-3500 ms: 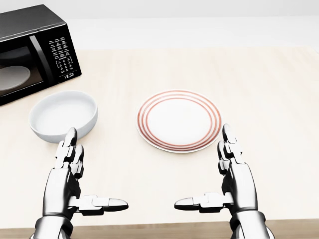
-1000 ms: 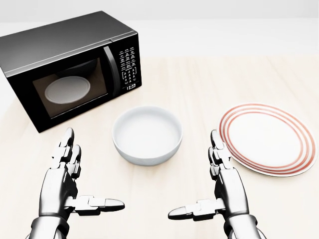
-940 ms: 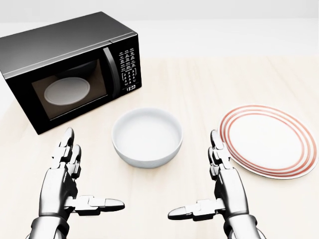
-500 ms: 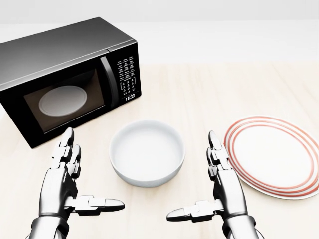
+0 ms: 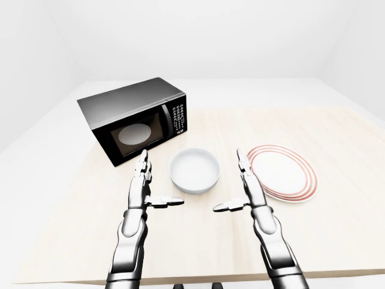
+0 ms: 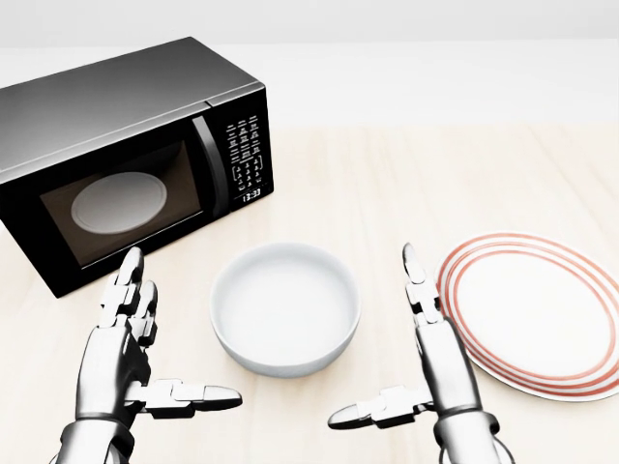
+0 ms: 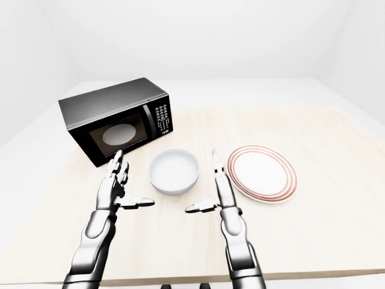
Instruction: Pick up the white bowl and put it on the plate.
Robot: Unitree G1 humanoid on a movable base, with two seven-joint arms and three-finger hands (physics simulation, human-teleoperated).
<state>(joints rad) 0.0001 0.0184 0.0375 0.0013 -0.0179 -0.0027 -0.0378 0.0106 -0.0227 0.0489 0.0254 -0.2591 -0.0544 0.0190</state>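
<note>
The white bowl (image 6: 285,307) stands empty and upright on the light wood table (image 6: 406,184), at the middle of the head view. The white plate with red rings (image 6: 530,311) lies flat to the bowl's right, apart from it. My left hand (image 6: 184,324) is open, fingers straight up and thumb pointing right, just left of the bowl and below it. My right hand (image 6: 370,336) is open in nearly the mirror pose, between bowl and plate. Neither hand touches the bowl.
A black microwave (image 6: 126,155) with its door shut stands at the upper left, close to the bowl; a round white turntable shows through its window. The table's near edge (image 5: 198,278) runs along the bottom of the left-eye view, under my forearms.
</note>
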